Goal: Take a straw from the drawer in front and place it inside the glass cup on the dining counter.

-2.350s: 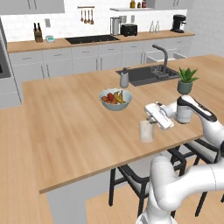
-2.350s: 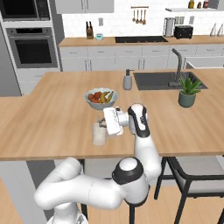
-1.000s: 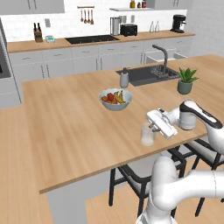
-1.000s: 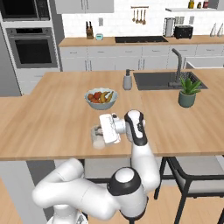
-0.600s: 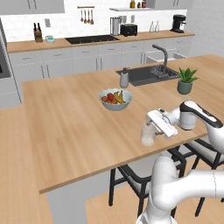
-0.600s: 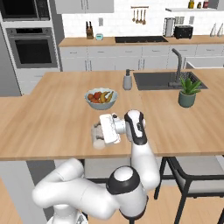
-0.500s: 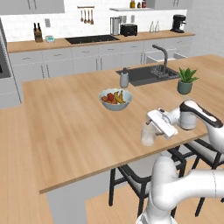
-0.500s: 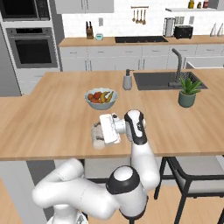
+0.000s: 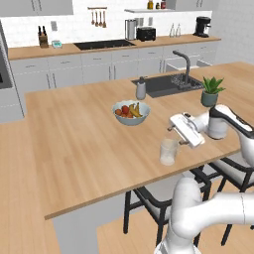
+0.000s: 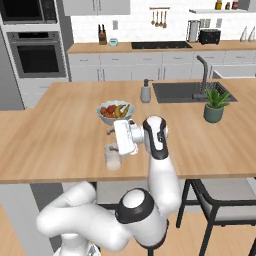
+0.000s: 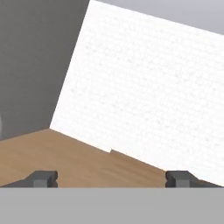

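Observation:
The glass cup (image 9: pixel 168 152) (image 10: pixel 113 157) stands upright near the front edge of the light wood dining counter (image 9: pixel 84 134) (image 10: pixel 60 135). My gripper (image 9: pixel 174 136) (image 10: pixel 113 141) hovers just above and beside the cup's rim, pointing sideways across the counter. In the hand view the gripper (image 11: pixel 111 178) is open, its fingertips (image 11: pixel 41 178) far apart with nothing between them. The straw is too thin to make out in or near the cup. The drawer is open beyond the sink.
A fruit bowl (image 9: pixel 130 112) (image 10: pixel 113 112) sits just behind the cup. Farther back are a grey soap bottle (image 9: pixel 141 89) (image 10: pixel 145 92), the dark sink (image 9: pixel 168 84) (image 10: pixel 187 91) and a potted plant (image 9: pixel 211 92) (image 10: pixel 215 106). Dark chairs (image 9: pixel 149 203) (image 10: pixel 220 200) stand under the counter's front edge.
The hand has risen slightly from just over the cup. Its jaws have come apart.

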You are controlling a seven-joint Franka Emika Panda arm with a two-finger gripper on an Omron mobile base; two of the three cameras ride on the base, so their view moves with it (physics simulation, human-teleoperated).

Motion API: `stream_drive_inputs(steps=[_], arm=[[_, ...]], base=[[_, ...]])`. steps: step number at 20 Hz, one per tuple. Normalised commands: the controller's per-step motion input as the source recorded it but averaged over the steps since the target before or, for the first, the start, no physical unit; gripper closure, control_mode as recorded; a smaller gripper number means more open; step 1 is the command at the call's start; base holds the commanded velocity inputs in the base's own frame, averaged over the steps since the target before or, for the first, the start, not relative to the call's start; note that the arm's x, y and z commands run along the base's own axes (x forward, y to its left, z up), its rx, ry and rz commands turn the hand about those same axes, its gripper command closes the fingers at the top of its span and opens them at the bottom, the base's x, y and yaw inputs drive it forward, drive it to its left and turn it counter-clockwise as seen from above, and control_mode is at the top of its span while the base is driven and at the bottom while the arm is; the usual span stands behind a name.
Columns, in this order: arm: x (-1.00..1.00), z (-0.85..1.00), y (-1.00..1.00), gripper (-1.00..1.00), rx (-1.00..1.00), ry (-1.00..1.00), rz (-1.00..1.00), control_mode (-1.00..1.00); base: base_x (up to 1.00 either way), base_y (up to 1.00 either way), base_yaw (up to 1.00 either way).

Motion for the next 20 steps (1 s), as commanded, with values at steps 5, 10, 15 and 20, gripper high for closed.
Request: stream_drive_inputs(steps=[5, 10, 15, 20], arm=[[-0.21, 0.73, 0.09, -1.0, -0.03, -0.04, -0.08, -1.0], [-0.17, 0.64, 0.47, -1.0, -0.08, 0.0, -0.07, -1.0], [-0.02, 0.36, 0.82, -1.0, -0.12, 0.0, -0.08, -1.0], [0.0, 0.25, 0.95, -1.0, -0.17, 0.01, -0.09, -1.0]], base=[[0.0, 0.0, 0.0], [0.0, 0.0, 0.0], [0.0, 0.0, 0.0], [0.0, 0.0, 0.0]])
